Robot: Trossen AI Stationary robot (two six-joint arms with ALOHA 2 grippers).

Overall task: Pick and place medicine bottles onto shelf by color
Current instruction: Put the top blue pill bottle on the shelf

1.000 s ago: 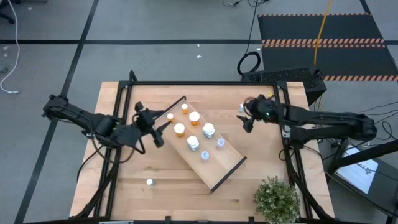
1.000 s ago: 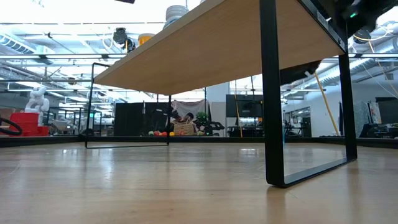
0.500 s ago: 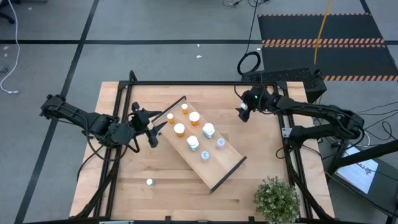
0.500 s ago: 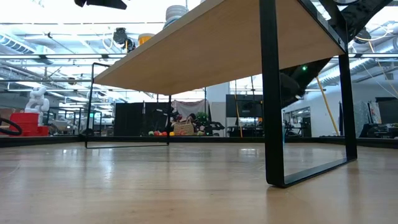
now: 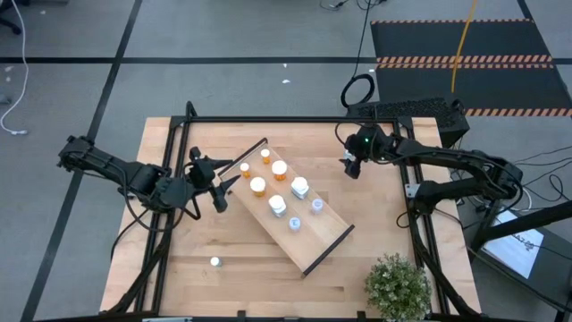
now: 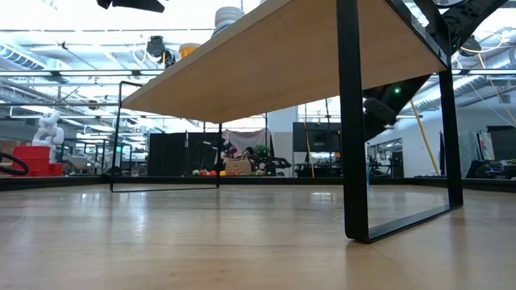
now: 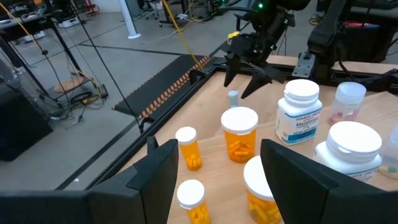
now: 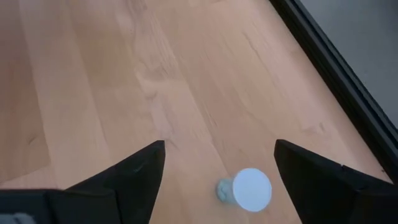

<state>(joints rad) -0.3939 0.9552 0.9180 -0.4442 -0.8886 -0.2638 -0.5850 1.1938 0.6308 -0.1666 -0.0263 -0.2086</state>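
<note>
My right gripper (image 8: 214, 163) hangs over a small pale bottle (image 8: 244, 190) on the bench (image 5: 357, 206) near its far edge, jaws spread wide, nothing held. My left gripper (image 7: 214, 171) waits released at the shelf's (image 5: 329, 238) left end. On the shelf, orange bottles (image 5: 258, 185) sit at one end and clear ones (image 5: 298, 187) further along. One stray bottle (image 5: 214, 262) stands alone.

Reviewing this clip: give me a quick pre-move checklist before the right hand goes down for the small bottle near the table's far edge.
1. Right hand open: ok.
2. Small bottle upright between the fingers in the right wrist view: ok.
3. Bottle free of neighbours on the table: ok.
4. Hand already at grasp height: cannot tell.
5. Left hand waiting at the shelf end, away from the right hand: ok.
6. Free room among the clear bottles: ok.
</note>
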